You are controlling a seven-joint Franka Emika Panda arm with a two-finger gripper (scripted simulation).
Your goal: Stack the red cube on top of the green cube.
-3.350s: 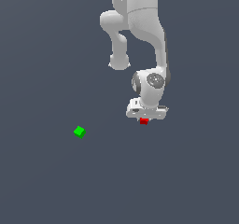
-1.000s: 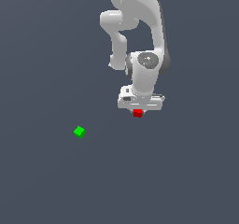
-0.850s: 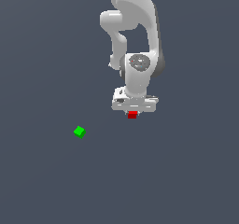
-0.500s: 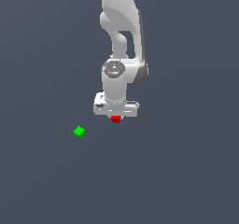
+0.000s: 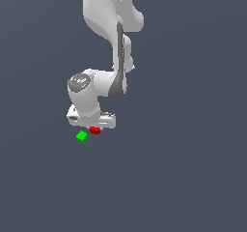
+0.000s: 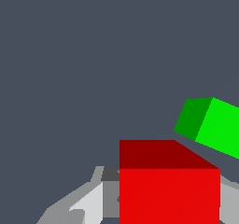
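Since half a second ago my arm has swung toward the exterior view's left, carrying the red cube (image 5: 94, 130) almost over the green cube (image 5: 82, 137). The hand (image 5: 93, 128) is clamped on the red cube, held just beside and slightly above the green one, which rests on the grey table (image 5: 183, 178).

Plain dark slate-grey ground (image 5: 193, 178) everywhere (flat, even light), featureless.
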